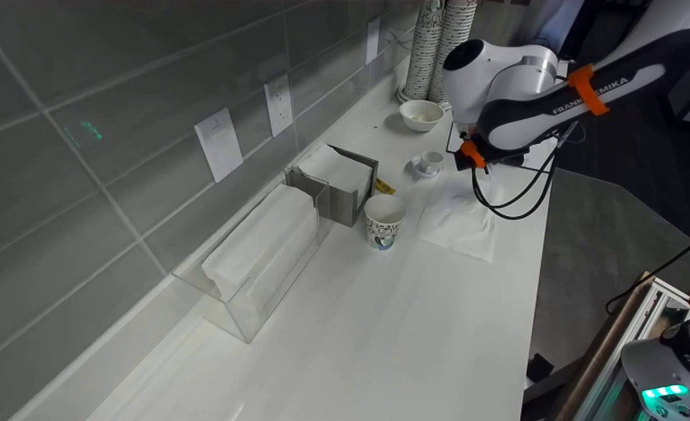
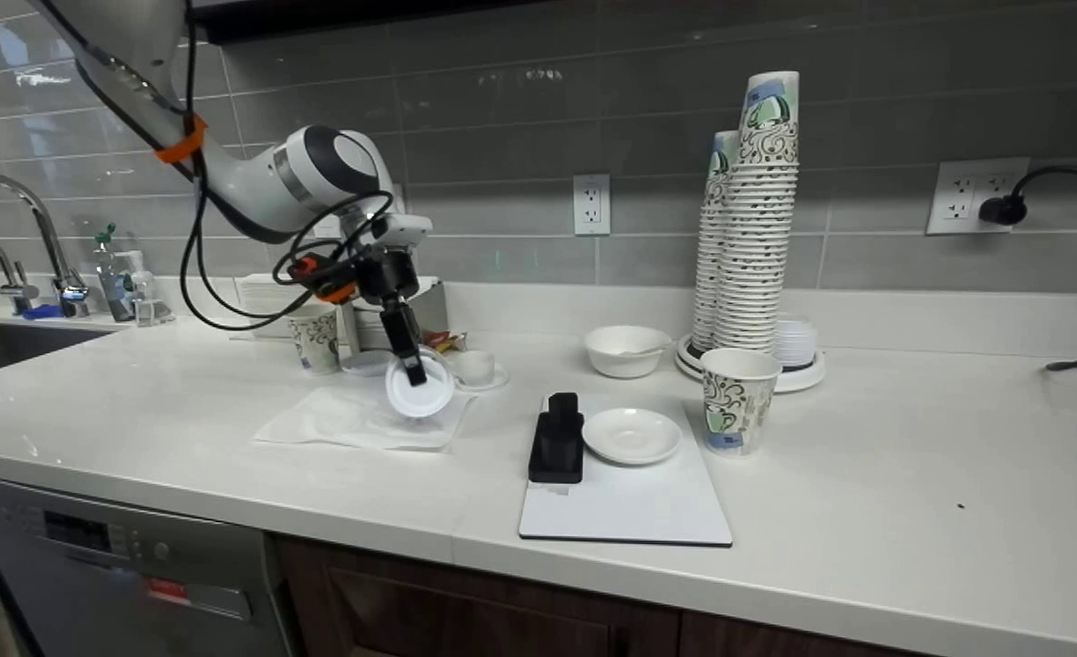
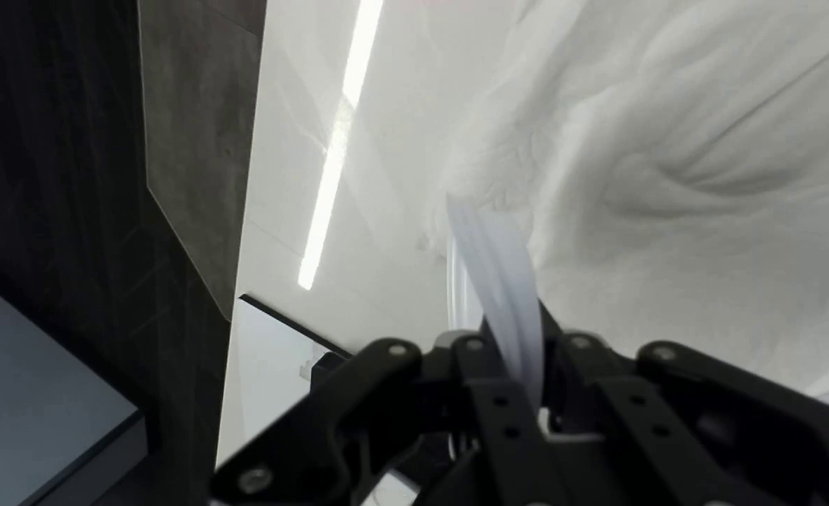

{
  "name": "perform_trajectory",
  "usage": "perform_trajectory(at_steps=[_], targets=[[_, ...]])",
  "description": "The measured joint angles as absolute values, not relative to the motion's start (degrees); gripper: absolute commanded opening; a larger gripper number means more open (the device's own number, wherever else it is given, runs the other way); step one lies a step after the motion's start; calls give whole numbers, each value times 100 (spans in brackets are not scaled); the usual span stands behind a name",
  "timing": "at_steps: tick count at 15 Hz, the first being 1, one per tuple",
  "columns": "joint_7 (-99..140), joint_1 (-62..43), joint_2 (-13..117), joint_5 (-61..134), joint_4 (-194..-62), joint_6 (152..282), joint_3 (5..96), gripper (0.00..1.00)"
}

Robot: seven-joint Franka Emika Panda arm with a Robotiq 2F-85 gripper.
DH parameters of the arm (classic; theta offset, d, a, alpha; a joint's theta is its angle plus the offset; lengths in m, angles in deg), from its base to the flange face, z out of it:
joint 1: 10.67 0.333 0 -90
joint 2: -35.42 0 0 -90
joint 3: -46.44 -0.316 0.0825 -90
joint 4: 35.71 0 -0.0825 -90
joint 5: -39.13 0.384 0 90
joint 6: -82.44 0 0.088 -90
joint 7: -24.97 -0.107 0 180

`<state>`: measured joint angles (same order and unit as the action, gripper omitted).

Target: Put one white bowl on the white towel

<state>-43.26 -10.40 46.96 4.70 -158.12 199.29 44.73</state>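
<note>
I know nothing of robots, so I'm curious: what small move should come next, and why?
I'd probably turn the gripper to bring the white dish nearer level: the dish is held steeply tilted, and in an exterior view it overlaps the white towel; whether they touch is unclear.

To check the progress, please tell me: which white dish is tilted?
The white dish gripped by the claw: it leans steeply, while the bowl, the saucer and the plate rest level.

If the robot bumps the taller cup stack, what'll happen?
The taller stack of paper cups would probably tip easily, because it's tall and narrow. It could come apart, since it's just cups nested together. It's likely light, because the tightly packed rims suggest thin paper.
</note>
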Motion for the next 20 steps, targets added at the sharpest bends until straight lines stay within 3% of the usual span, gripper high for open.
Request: perform_trajectory(at_steps=[1,2,3,12,14,20], targets=[[-4323,-1032,4870,479,-15702,19923,4509,7],[-4323,-1017,5028,481,-15602,19915,4532,25],[-4319,-984,5169,490,-15502,19888,4558,33],[-3716,-704,5432,1152,-15082,19944,4575,95],[-3268,-702,5324,1612,-15104,20227,4553,100],[-1252,-993,4231,3155,-15827,20802,4604,100]])
